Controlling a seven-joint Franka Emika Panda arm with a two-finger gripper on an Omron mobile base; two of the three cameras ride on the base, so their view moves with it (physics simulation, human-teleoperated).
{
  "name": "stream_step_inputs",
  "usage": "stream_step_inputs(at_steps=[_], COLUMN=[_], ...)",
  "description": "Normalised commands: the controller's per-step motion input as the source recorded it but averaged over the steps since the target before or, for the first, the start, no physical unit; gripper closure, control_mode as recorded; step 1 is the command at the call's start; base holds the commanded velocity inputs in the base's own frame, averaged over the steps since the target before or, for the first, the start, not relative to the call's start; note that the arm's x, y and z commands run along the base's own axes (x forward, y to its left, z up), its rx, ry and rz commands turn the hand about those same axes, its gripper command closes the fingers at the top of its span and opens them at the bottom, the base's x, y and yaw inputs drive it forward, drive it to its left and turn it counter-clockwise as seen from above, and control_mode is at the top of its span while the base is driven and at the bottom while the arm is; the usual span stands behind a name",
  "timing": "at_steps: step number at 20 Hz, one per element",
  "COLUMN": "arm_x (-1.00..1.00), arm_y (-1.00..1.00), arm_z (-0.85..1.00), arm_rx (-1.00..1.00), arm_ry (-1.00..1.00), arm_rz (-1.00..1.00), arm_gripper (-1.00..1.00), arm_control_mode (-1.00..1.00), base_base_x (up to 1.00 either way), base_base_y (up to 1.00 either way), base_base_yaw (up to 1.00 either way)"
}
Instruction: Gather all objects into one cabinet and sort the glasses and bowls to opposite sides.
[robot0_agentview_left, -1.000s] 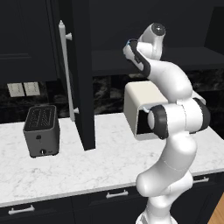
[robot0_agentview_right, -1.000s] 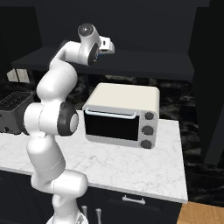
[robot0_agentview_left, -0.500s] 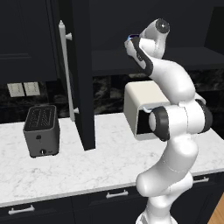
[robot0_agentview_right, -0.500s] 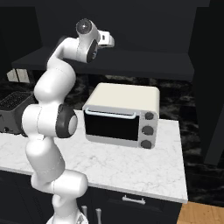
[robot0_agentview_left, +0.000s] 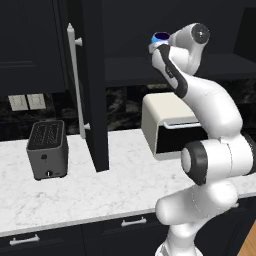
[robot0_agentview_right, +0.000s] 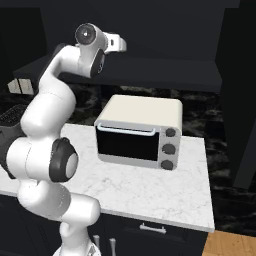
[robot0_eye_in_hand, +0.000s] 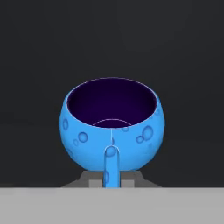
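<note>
Left base view: high above the counter (robot0_agentview_left: 75, 195), the claw (robot0_agentview_left: 156, 46) sits at the end of the raised arm with a blue mug (robot0_agentview_left: 160, 37) just above it, in front of the dark cabinet shelf (robot0_agentview_left: 130, 67). Whether the fingers grip the mug cannot be told from this side. Left of the claw stands the open black cabinet door (robot0_agentview_left: 95, 85) with its long silver handle (robot0_agentview_left: 76, 82). Below the claw rests a cream oven (robot0_agentview_left: 170, 125); far down to the left is a dark toaster (robot0_agentview_left: 47, 149).

Right base view: the claw (robot0_agentview_right: 119, 44) points toward the dark shelf (robot0_agentview_right: 165, 72), close to its front edge. The oven (robot0_agentview_right: 139, 131) sits below it on the white marble counter (robot0_agentview_right: 150, 190), and three round knobs (robot0_agentview_right: 169, 147) show on its face.

Hand view: directly ahead of the claw (robot0_eye_in_hand: 112, 178), the mug (robot0_eye_in_hand: 113, 127) stands upright with its dark inside showing and its handle (robot0_eye_in_hand: 111, 166) facing the camera. The handle runs down between the two grey fingertips (robot0_eye_in_hand: 89, 179), which close against it on either side, so the claw is clenched on the mug's handle. Behind the mug lies plain dark surface.
</note>
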Motion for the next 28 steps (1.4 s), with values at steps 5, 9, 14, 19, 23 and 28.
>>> stream_step_inputs(at_steps=[5, 9, 14, 19, 23, 28], arm_x=[-1.00, -1.00, -1.00, -1.00, -1.00, -1.00], arm_y=[-0.03, -0.07, -0.08, -0.01, 0.00, 0.00], arm_z=[0.00, 0.01, 0.03, -0.08, -0.36, -0.37], arm_rx=[0.03, 0.08, 0.09, 0.03, 0.00, 0.00], arm_ry=[-0.09, -0.08, -0.04, 0.04, 0.24, 0.32], arm_rz=[0.00, -0.02, -0.03, -0.05, -0.06, -0.07], arm_gripper=[1.00, 1.00, 1.00, 1.00, 1.00, 1.00], arm_control_mode=[-1.00, -1.00, -1.00, -1.00, -1.00, -1.00], base_base_x=[0.00, 0.00, 0.00, 0.00, 0.00, 0.00], base_base_y=[0.00, 0.00, 0.00, 0.00, 0.00, 0.00], base_base_yaw=[0.00, 0.00, 0.00, 0.00, 0.00, 0.00])
